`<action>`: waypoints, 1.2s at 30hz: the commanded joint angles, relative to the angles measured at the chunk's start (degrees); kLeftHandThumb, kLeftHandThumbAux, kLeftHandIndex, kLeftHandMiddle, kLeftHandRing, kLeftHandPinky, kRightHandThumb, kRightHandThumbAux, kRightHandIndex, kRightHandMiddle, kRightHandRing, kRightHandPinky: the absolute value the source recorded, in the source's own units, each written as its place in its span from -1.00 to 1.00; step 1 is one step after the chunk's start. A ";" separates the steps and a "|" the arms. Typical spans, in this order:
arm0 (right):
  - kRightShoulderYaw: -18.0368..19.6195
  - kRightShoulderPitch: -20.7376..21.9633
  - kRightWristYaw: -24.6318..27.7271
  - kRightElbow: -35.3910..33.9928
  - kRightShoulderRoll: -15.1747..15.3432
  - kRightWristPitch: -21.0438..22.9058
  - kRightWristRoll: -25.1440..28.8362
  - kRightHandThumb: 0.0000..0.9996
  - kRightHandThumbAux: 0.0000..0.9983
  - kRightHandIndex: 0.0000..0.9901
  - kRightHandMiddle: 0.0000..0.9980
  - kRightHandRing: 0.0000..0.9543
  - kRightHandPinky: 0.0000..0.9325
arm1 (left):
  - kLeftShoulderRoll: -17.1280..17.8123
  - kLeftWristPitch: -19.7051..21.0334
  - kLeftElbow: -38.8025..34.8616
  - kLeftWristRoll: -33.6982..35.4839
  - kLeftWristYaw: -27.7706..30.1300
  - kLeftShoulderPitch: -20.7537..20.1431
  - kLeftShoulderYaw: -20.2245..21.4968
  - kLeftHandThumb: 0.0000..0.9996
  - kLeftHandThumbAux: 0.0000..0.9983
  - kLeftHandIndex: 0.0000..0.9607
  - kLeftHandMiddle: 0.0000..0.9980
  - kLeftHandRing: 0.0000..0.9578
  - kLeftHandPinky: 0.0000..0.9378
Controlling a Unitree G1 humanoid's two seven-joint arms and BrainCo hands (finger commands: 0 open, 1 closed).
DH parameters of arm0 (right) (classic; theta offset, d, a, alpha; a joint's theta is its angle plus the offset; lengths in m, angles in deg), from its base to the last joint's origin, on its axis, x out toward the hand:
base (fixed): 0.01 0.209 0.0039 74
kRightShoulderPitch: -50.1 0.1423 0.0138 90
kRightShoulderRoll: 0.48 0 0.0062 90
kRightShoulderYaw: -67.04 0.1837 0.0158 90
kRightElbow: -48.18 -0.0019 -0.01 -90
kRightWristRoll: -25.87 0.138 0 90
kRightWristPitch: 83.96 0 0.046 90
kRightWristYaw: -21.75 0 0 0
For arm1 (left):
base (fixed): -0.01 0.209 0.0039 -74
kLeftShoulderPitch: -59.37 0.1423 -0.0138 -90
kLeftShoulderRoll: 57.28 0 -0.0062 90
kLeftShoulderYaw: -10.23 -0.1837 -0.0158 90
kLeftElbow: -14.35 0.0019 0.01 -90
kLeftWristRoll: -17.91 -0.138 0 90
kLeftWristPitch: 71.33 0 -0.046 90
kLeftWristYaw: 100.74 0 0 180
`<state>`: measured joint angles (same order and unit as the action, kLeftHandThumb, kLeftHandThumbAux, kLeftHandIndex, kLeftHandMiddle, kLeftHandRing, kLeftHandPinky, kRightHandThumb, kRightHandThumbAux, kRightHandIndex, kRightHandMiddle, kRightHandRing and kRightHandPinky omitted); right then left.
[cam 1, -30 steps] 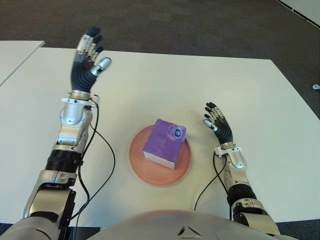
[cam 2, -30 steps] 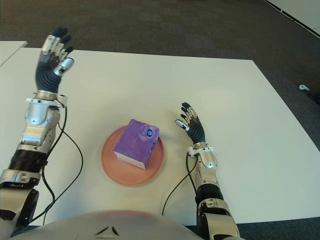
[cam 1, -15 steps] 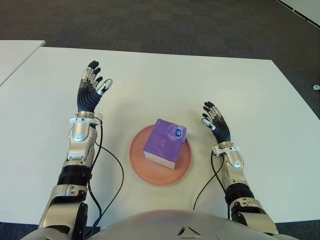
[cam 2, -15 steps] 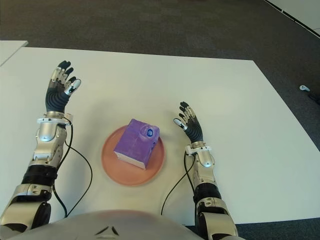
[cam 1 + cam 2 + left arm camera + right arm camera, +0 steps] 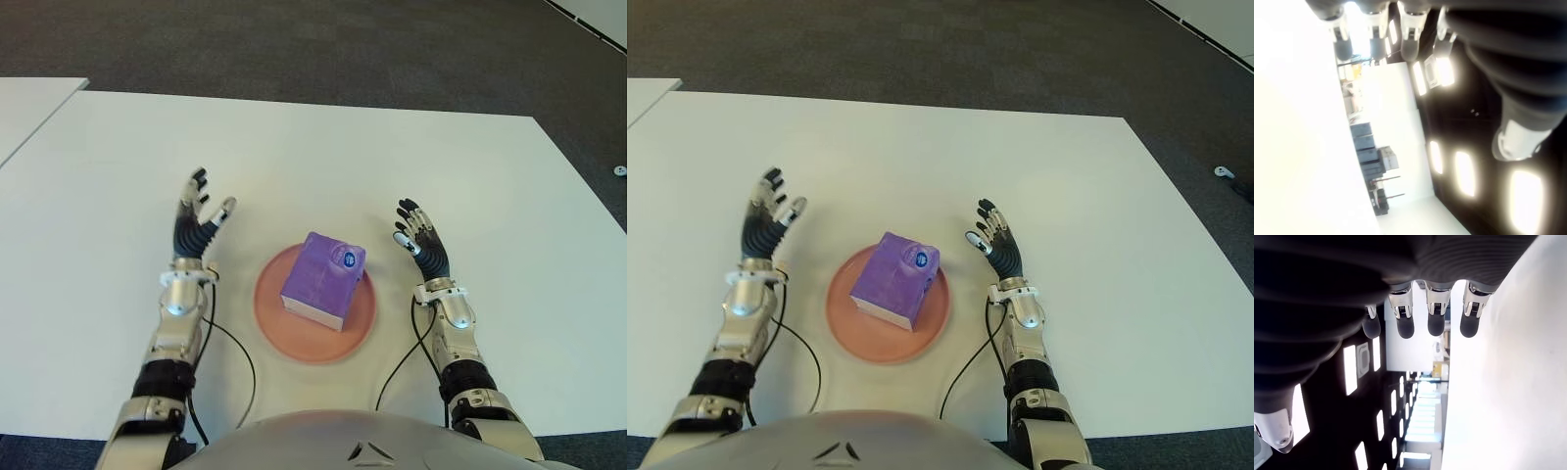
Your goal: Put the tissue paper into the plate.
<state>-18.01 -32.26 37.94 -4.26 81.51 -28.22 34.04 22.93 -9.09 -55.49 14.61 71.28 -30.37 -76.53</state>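
- Broad white rectangular counter (image 5: 323,147): fills most of both eye views, with dark grey carpeted floor (image 5: 294,39) beyond its far edge and a second white surface (image 5: 29,103) showing at the far left.
- Round salmon-pink plate (image 5: 359,324): lies flat on the counter, near the robot's body and about midway between the two hands.
- Purple soft-pack tissue paper (image 5: 321,282): sits inside the plate, roughly central, one corner reaching toward the plate's far right rim; a small blue-and-white round mark shows on its top at that corner.
- Left hand (image 5: 197,227): black-palmed with black-tipped silver fingers, shows to the left of the plate, clear of the rim and not touching the tissue paper; fingers (image 5: 1408,35) spread and straight, holding nothing.
- Right hand (image 5: 422,241): same build, shows just right of the plate, closer to the tissue paper than the left hand yet apart from it; fingers (image 5: 1436,316) extended and separated, palm bare.
- Thin black cables (image 5: 232,338): trail from each forearm across the counter toward the robot's torso, one either side of the plate.
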 commanded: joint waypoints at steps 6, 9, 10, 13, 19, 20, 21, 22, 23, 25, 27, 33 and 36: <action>-1.02 -6.15 0.03 4.37 -1.95 5.53 -0.83 -1.00 0.14 -1.00 -1.00 -1.00 -1.00 | -2.28 3.38 -2.51 1.08 1.47 0.47 -0.65 -1.00 0.05 -1.00 -1.00 -1.00 -1.00; -0.88 -6.09 -0.01 4.48 -1.90 5.44 -0.74 -1.00 0.15 -1.00 -1.00 -1.00 -1.00 | -2.88 4.04 -2.68 1.88 2.28 0.89 -0.81 -1.00 0.05 -1.00 -1.00 -1.00 -1.00; -0.80 -6.05 -0.04 4.54 -1.87 5.42 -0.69 -1.00 0.15 -1.00 -1.00 -1.00 -1.00 | -3.12 4.28 -2.74 2.27 2.70 1.11 -0.90 -1.00 0.05 -1.00 -1.00 -1.00 -1.00; -0.46 -5.89 -0.05 4.83 -1.80 5.36 -0.40 -1.00 0.16 -1.00 -1.00 -1.00 -1.00 | -3.84 4.58 -2.90 2.60 3.38 2.28 -1.20 -1.00 0.06 -1.00 -1.00 -1.00 -1.00; -0.19 -5.83 0.16 4.95 -1.82 5.11 -0.14 -1.00 0.17 -1.00 -1.00 -1.00 -1.00 | -3.93 3.73 -2.54 1.63 3.15 3.09 -1.17 -1.00 0.06 -1.00 -1.00 -1.00 -1.00; -0.18 -5.83 0.14 4.95 -1.81 5.02 -0.18 -1.00 0.17 -1.00 -1.00 -1.00 -1.00 | -3.85 3.50 -2.39 1.41 3.03 3.17 -1.17 -1.00 0.05 -1.00 -1.00 -1.00 -1.00; -0.16 -5.84 0.04 4.93 -1.79 4.89 -0.28 -1.00 0.18 -1.00 -1.00 -1.00 -1.00 | -3.63 3.38 -1.99 1.30 3.12 3.15 -1.13 -1.00 0.05 -1.00 -1.00 -1.00 -1.00; -0.14 -5.85 -0.04 4.92 -1.77 4.80 -0.35 -1.00 0.18 -1.00 -1.00 -1.00 -1.00 | -3.48 3.31 -1.70 1.23 3.21 3.13 -1.10 -1.00 0.04 -1.00 -1.00 -1.00 -1.00; -0.12 -5.86 -0.12 4.88 -1.76 4.75 -0.39 -1.00 0.18 -1.00 -1.00 -1.00 -1.00 | -3.30 3.37 -1.38 1.30 3.45 3.04 -1.07 -1.00 0.03 -1.00 -1.00 -1.00 -1.00; -0.07 -6.01 -0.19 4.75 -1.78 4.64 -0.40 -1.00 0.18 -1.00 -1.00 -1.00 -1.00 | -3.09 3.44 -1.03 1.44 3.87 3.07 -1.05 -1.00 0.03 -1.00 -1.00 -1.00 -1.00; -0.04 -6.08 -0.23 4.69 -1.80 4.60 -0.38 -1.00 0.18 -1.00 -1.00 -1.00 -1.00 | -2.96 3.47 -0.79 1.57 4.14 3.05 -1.05 -1.00 0.02 -1.00 -1.00 -1.00 -1.00; 0.33 -6.46 0.21 4.02 -1.96 4.80 0.39 -1.00 0.19 -1.00 -1.00 -1.00 -1.00 | -2.13 5.97 0.09 2.03 5.80 2.94 -0.96 -1.00 -0.01 -1.00 -1.00 -1.00 -1.00; 0.44 -6.56 0.40 3.87 -2.00 4.89 0.62 -1.00 0.21 -1.00 -1.00 -1.00 -1.00 | -2.11 7.75 0.05 2.38 6.13 2.92 -0.72 -1.00 -0.02 -1.00 -1.00 -1.00 -1.00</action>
<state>-17.39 -32.48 38.14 -4.59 81.22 -28.13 34.57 20.62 -3.58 -56.47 16.47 76.60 -27.71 -77.58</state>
